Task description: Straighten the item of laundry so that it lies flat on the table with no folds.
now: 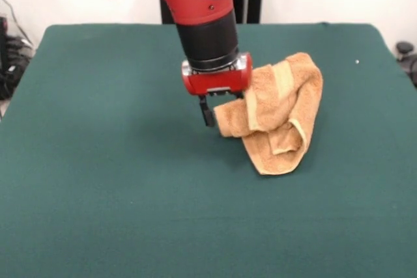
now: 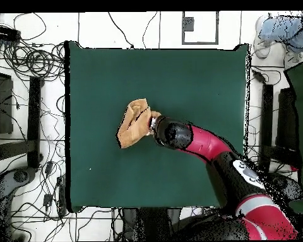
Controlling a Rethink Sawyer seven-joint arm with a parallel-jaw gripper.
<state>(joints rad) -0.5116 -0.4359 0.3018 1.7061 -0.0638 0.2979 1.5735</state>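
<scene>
The tan-orange towel [image 1: 280, 115] lies crumpled and folded over itself on the dark green table [image 1: 98, 161], right of centre in the front view. My gripper [image 1: 215, 110] hangs from the red and black arm at the towel's left edge. It is shut on that edge and holds it slightly raised off the cloth. One dark finger [image 1: 207, 112] shows beside the fabric. In the overhead view the towel [image 2: 134, 123] is bunched near the middle of the table [image 2: 192, 88], with the gripper [image 2: 153, 126] at its right side. The white tag is hidden.
A small white speck [image 1: 357, 62] lies on the table near the far right edge. Cables and stands [image 2: 28, 113] surround the table on the floor. A person's legs and shoes [image 2: 274, 31] show at the overhead view's top right corner.
</scene>
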